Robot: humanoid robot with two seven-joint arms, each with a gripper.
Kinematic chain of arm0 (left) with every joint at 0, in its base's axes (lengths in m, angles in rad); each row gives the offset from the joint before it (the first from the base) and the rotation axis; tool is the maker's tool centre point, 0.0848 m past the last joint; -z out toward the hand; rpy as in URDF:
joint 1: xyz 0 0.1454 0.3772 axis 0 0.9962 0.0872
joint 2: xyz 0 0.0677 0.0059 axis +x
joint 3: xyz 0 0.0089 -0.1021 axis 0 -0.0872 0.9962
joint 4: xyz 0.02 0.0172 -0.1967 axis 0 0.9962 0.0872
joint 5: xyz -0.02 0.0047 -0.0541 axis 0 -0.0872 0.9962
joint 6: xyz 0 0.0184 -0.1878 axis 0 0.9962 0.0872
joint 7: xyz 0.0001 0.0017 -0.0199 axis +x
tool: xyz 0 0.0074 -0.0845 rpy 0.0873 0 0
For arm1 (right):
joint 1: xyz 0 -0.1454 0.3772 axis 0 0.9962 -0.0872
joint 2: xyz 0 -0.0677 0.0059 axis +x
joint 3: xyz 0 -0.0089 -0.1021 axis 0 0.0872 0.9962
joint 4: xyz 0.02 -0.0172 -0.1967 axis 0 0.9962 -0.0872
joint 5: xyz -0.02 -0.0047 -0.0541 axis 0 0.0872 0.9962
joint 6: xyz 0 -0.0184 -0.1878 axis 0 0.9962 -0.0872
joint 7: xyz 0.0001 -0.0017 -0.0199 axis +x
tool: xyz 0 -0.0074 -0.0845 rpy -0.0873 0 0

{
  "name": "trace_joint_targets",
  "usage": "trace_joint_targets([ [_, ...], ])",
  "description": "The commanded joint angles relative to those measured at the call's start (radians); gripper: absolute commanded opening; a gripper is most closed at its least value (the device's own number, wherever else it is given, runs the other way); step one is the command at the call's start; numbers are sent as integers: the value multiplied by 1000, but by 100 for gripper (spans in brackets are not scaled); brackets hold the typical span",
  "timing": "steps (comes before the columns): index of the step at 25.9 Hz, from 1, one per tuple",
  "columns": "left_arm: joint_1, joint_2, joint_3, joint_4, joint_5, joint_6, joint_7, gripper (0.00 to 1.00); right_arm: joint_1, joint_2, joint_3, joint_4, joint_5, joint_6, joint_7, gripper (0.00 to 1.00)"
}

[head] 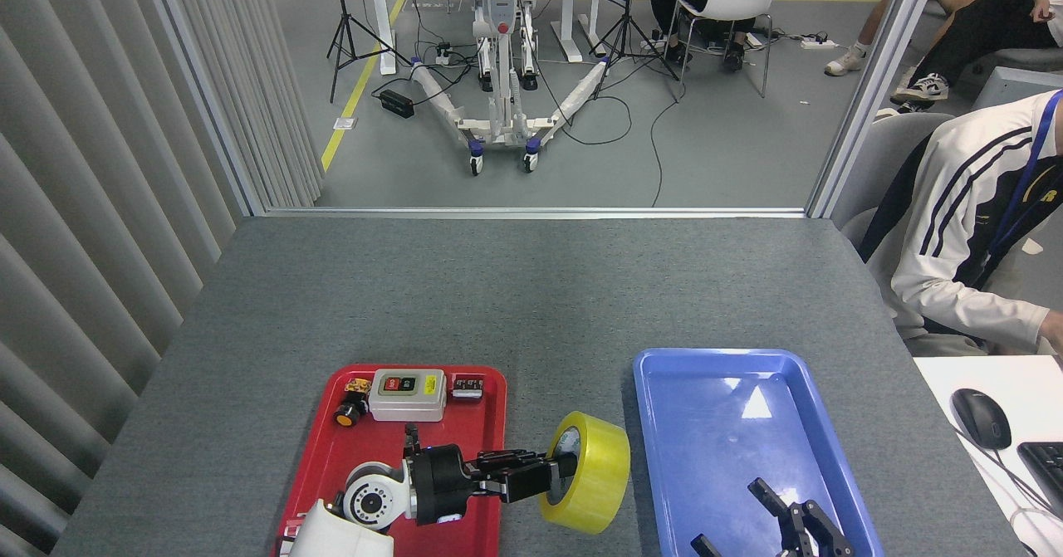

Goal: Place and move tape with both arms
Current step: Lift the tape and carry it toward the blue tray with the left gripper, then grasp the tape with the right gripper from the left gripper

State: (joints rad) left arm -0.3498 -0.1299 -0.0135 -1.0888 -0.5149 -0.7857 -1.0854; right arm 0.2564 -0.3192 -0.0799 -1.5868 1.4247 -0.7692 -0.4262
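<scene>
head view: the left gripper is clamped on the rim of the yellow tape roll, holding it on edge between the red tray and blue tray. the right gripper is moving well above the blue tray, claws spread apart.

The yellow tape roll is held up on its edge by the left gripper, clamped through the core, right over the strip of grey table between the red tray and the blue tray. The right gripper is moving well above the blue tray, claws spread, mostly cut off by the frame. A grey switch box is sat at the back of the red tray. A person in a white jacket is seated at the right.
</scene>
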Motion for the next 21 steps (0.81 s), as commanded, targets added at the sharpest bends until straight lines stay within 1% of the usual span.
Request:
trace_joint_targets([
  [1,0,0,0,0,1,0,-1,0,-2,2,43,-4,-4,-16,55,100],
  [5,2,0,-13,0,-2,0,-2,0,-11,8,137,-30,0,-16,69,100],
  [7,2,0,-23,-2,-2,0,-1,0,-11,19,163,-44,3,-16,70,100],
  [14,5,0,-36,-5,-1,0,-1,0,-13,28,193,-42,23,-16,76,100],
  [17,6,0,-36,-3,-4,0,-2,0,-13,32,193,-41,25,-16,76,95],
  [21,9,0,-59,-10,-7,0,-2,0,-13,51,209,-39,25,-16,76,92],
])
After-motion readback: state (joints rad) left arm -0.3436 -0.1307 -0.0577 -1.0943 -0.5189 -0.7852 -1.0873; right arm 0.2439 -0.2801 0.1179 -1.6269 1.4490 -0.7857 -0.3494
